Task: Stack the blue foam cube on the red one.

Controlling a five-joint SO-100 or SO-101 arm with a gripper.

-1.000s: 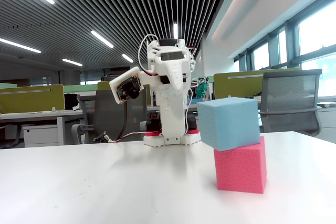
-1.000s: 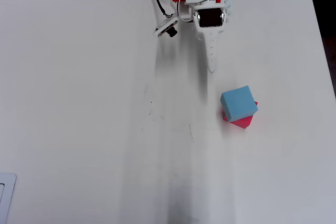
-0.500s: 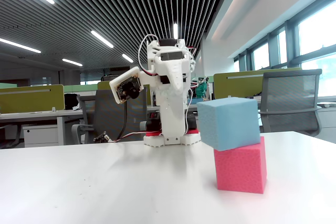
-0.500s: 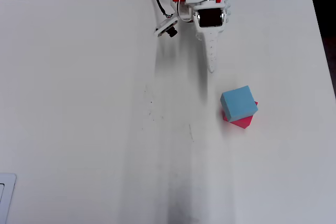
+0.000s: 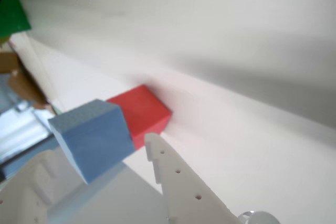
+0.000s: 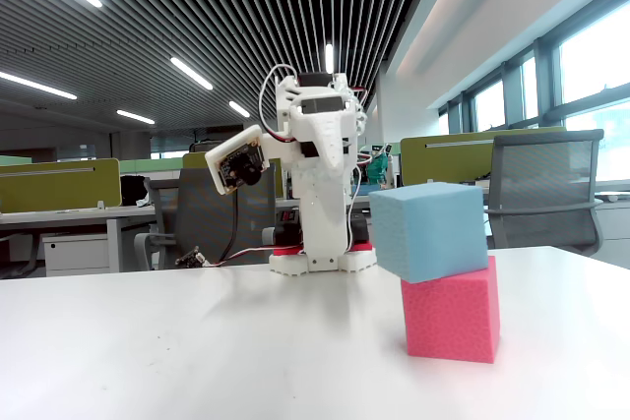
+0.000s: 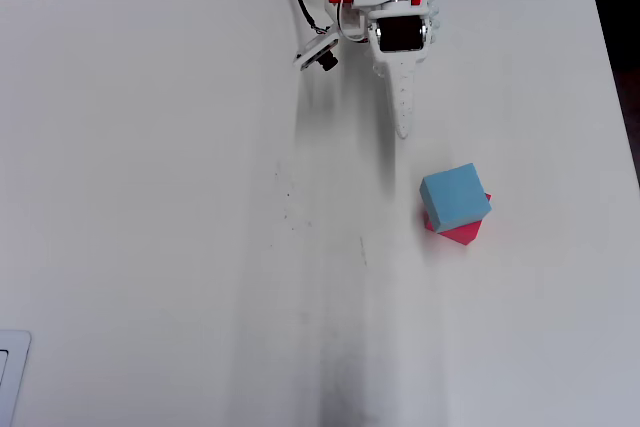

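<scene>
Blue foam cube [image 6: 429, 231] is sitting on top of the red one [image 6: 451, 308], both resting on the white counter [image 6: 197, 361]. In the fixed view the blue cube is overhanging the red cube's left edge and is slightly tilted, its lower left corner hanging free past the red face. In the overhead view the blue foam cube [image 7: 455, 196] is covering most of the red one [image 7: 462, 234]; only a pink strip is showing along the lower right side, and the two are rotated a little against each other. The stack is standing in the right half of the counter [image 7: 150, 197], away from every edge.

The arm is folded back over its base at the far edge of the counter, with the hand [image 7: 403, 127] pointing toward the stack but well apart from it, touching nothing. From above the fingers are reading as one narrow white taper with no gap showing, but the hand is wide open and empty. In the fixed view the hand itself is hard to pick out against the white arm body.

In the wrist view a white finger [image 5: 181, 182] with a toothed edge is rising from the bottom of the frame; the blue foam cube [image 5: 94, 137] and the red one [image 5: 140, 113] are lying beyond it, clear of the finger.

Office chair [image 6: 546, 189] and green desk partitions are standing behind the counter.
</scene>
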